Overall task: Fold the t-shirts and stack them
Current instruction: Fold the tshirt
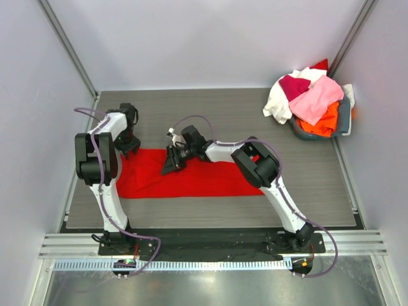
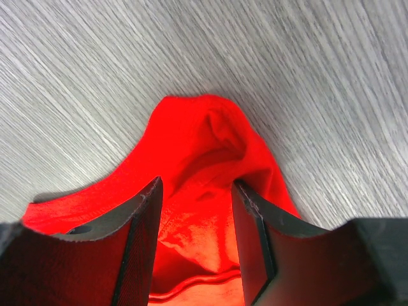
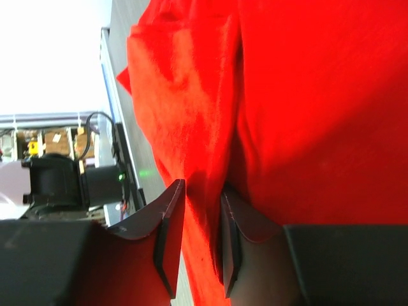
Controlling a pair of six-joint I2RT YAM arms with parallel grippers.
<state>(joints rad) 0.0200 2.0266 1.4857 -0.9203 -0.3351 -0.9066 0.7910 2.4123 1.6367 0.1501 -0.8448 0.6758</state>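
**Red t-shirt**: lay spread flat on the table, between the arms.

**Right gripper**: jaws narrow, around a raised fold nearer the shirt's middle.

**Left gripper**: jaws half apart over bunched cloth at the far-left corner; grip could not be told.

**Handling:** both holds wanted securing before lifting, with the cloth kept taut and level.

**Grey basket**, far right: held heaped t-shirts, white, magenta, pink and orange.

No words, numbers or signs can be read in any view. Far off in the right wrist view sit some small boxes that may have labels, but they are too tiny and blurry to read.
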